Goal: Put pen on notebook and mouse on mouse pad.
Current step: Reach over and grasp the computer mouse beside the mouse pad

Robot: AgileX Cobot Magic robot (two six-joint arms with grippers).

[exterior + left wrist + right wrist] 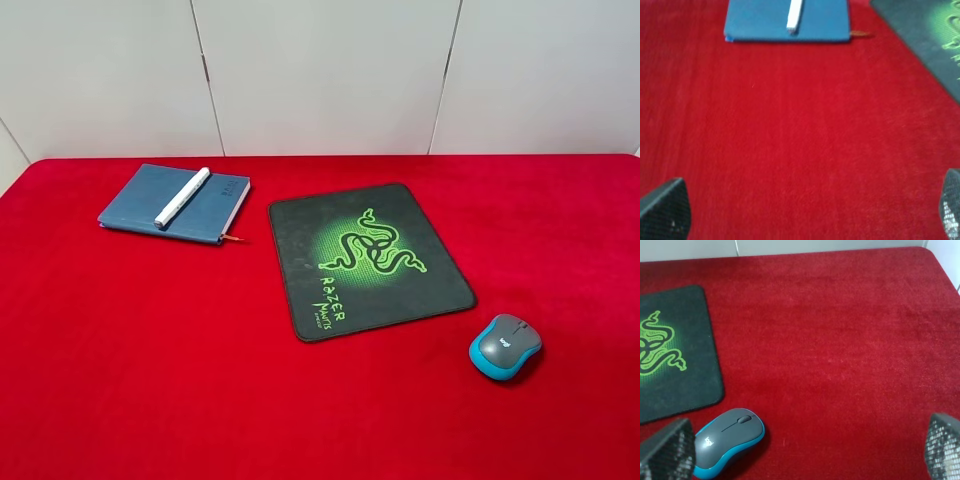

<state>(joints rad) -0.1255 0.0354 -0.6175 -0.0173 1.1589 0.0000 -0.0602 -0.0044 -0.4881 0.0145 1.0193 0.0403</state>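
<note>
A table covered in red velvety cloth (150,380) fills the high camera's view, with pale grey wall panels (320,70) behind it. Toward the far left lies a slate-blue hardcover notebook (135,203), closed, flat and turned at a slight angle. It has pale page edges, and a thin orange ribbon marker (232,238) pokes out at its near corner. A slim white cylindrical pen (183,197) rests diagonally across the notebook's cover, fully on it.

Near the middle of the table, apart from the notebook, lies a black rectangular mouse pad (300,250) with rounded corners, a glowing green three-snake emblem and green "Razer" lettering. A small wireless mouse (505,346), grey on top with bright teal-blue sides, sits on the red cloth by the pad's near right corner. It is close to the pad but neither touching it nor on it.

The left gripper (807,210) hangs over bare red cloth with its jaws spread wide and nothing between them. Its dark textured fingertips (665,212) show at the edges of the left wrist view, with the notebook and pen well ahead of them. The right gripper (805,450) is likewise wide open and empty. In the right wrist view the mouse appears just beside one fingertip, but they do not touch, as the gripper is well above it.
</note>
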